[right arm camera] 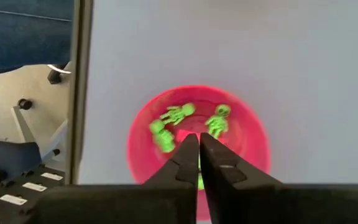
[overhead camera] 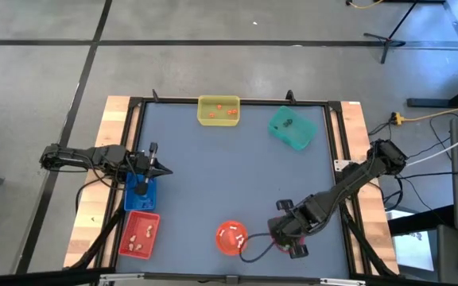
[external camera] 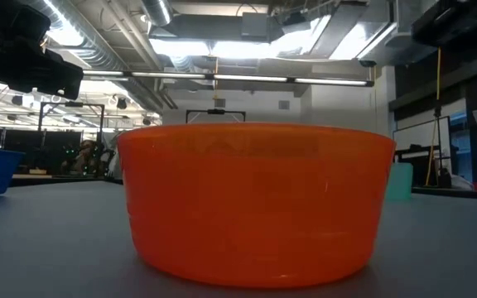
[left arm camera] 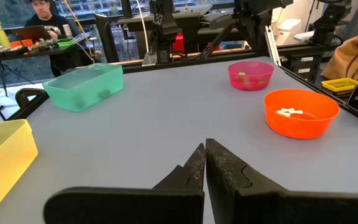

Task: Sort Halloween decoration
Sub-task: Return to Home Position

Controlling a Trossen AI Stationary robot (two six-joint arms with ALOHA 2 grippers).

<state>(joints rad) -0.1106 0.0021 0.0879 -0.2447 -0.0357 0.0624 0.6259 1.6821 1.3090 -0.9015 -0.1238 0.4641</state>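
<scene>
Over the pink bowl (right arm camera: 253,146), the right gripper (right arm camera: 199,138) hangs with its fingers pinched together and nothing in them. The green skeleton toys (right arm camera: 218,119) lie in the bowl right below it. White bones (left arm camera: 289,112) sit in the orange bowl (left arm camera: 300,127) just beside, orange bits (overhead camera: 230,113) in the yellow tray (overhead camera: 207,119), beige ones (overhead camera: 136,236) in the red tray (overhead camera: 133,221). Left gripper (left arm camera: 204,147) is closed and empty too, parked over the blue tray (overhead camera: 143,200). My worry: if the right arm pulls away low, a finger or that dangling dark cable (overhead camera: 254,254) could clip a rim. These bowls look light, so one could tip and scatter sorted trinkets across the desk (overhead camera: 229,175).
</scene>
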